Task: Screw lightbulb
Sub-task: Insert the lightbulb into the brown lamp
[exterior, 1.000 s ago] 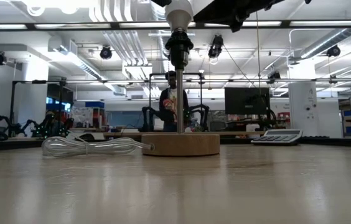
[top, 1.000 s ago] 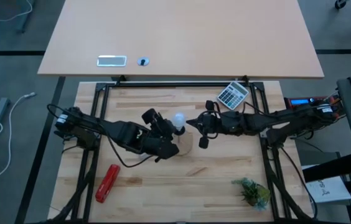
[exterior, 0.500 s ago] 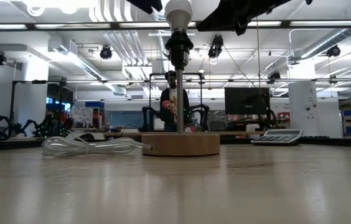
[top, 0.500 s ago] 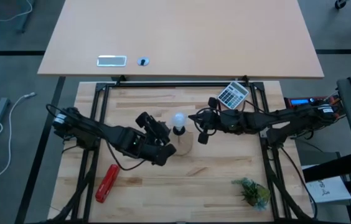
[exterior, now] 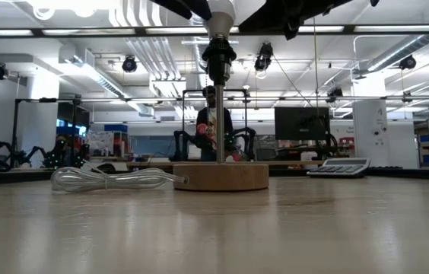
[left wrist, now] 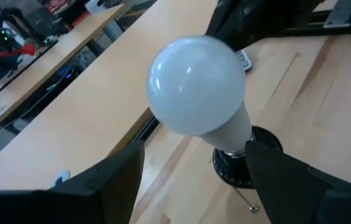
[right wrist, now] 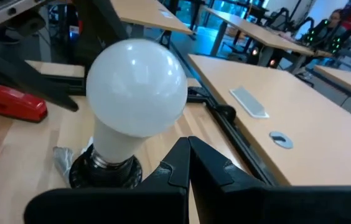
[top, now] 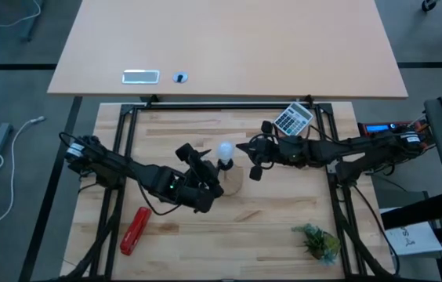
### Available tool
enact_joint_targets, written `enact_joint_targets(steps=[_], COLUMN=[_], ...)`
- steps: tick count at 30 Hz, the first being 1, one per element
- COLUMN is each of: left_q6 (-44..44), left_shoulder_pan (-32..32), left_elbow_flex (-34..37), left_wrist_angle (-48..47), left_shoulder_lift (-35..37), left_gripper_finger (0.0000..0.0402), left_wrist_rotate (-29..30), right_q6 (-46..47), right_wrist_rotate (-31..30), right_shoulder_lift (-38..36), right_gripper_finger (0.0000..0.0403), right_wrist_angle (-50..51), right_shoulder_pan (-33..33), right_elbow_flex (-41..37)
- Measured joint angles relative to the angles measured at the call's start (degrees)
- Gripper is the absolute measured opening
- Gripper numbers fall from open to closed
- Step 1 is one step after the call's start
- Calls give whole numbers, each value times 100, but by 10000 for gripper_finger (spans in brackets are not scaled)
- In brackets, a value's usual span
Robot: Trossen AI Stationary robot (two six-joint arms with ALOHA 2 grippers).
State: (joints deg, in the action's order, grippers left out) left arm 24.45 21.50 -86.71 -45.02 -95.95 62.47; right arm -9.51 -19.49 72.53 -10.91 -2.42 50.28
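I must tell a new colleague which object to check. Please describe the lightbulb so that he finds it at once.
Look at the middle of the wooden table, between the two dark arms. There a round wooden base carries a thin pole with a black socket. The lightbulb sits on top, the only white, round thing there.

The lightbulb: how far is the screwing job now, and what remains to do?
Not done yet: the lightbulb sits upright in the black socket of the lamp stand. In hand: nothing is gripped; the left gripper is open around the bulb without touching it, and the right gripper waits shut beside it. Left: more tightening; some of the thread still shows above the socket.
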Motion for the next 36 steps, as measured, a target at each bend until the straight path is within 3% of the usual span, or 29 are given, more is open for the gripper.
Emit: enact_joint_targets(steps=[6,16,23,31,36], left_q6=[-124,-73,-33,-18,-18], left_shoulder_pan=[168,-6,-29,-29,-33], left_elbow_flex=[-51,-51,-49,-49,-47], left_wrist_angle=[7,7,14,44,39], left_shoulder_lift=[44,54,54,54,54], left_gripper_finger=[215,14,33,2,8], left_wrist_rotate=[1,3,5,1,1], right_q6=[-27,-111,-215,-269,-268], right_wrist_rotate=[25,84,366,639,684], right_shoulder_lift=[0,-2,-2,-2,14], right_gripper_finger=[0,0,0,0,0], right_wrist_angle=[-51,-157,-215,-311,-295], right_shoulder_pan=[4,7,7,7,-1], right_elbow_flex=[0,0,0,0,0])
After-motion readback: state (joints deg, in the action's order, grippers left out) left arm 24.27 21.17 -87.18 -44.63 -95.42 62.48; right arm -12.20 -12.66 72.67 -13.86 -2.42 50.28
